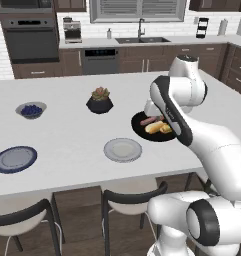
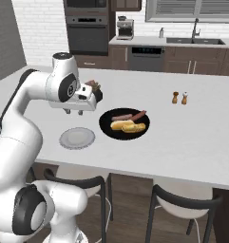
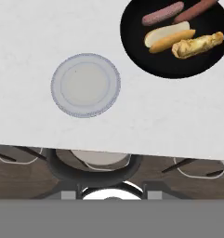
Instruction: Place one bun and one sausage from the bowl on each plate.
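We see the black bowl (image 3: 178, 42) at about one o'clock in the hand view, holding both buns and both sausages. One bun (image 3: 168, 37) lies near the bowl's middle with the second bun (image 3: 198, 44) just beside it at its three o'clock, and the two touch or nearly touch. One sausage (image 3: 162, 13) sits at the first bun's twelve o'clock, paler and pinkish, and the other sausage (image 3: 195, 9), darker red-brown, runs off toward the top edge at one o'clock. The pale grey plate (image 3: 85, 84) rests bare on the white counter (image 3: 29, 46) at the bowl's eight o'clock, apart from it and near the counter's front edge. In the left base view the blue-rimmed plate (image 1: 14, 159) lies far off at nine o'clock, also bare, with a small bowl of berries (image 1: 31, 110) at its twelve o'clock and a potted plant (image 1: 99, 101) at the black bowl's ten o'clock. In the right base view the gripper (image 2: 73, 112) hangs above the counter, over the pale plate's far side and clear of the bowl, its two short fingers pointing down with a narrow gap between them and nothing held. A salt and pepper pair (image 2: 179, 98) stands at the bowl's two o'clock there.
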Tool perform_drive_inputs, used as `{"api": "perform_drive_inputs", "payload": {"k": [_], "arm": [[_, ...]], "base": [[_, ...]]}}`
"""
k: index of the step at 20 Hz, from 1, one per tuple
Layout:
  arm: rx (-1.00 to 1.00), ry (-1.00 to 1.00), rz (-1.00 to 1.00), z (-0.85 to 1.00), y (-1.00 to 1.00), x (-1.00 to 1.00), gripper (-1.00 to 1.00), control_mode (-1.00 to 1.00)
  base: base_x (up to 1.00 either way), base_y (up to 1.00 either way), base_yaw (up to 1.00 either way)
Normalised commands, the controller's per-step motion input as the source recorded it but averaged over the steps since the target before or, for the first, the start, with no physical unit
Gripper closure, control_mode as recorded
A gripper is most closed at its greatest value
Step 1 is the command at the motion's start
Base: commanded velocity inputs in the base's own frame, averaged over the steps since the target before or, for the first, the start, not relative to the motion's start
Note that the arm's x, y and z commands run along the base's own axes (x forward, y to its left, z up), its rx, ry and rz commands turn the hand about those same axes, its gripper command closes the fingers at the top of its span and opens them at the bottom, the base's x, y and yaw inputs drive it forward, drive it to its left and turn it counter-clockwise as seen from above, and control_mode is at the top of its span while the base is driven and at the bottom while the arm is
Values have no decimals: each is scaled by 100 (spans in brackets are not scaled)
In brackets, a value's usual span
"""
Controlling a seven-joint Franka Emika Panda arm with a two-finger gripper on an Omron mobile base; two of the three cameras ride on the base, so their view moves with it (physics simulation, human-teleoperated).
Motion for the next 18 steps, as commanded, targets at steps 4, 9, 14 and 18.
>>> {"api": "perform_drive_inputs", "payload": {"k": [4, 9, 14, 18], "arm": [[5, 0, -15, -17, -59, 7, -100, -100], [3, 9, -41, -46, -82, 77, -100, -100], [8, 15, -41, -58, -50, 93, -100, -100], [6, 9, -26, -43, 0, 74, -100, -100]], "base": [[0, 0, 0], [0, 0, 0], [0, 0, 0], [0, 0, 0]]}}
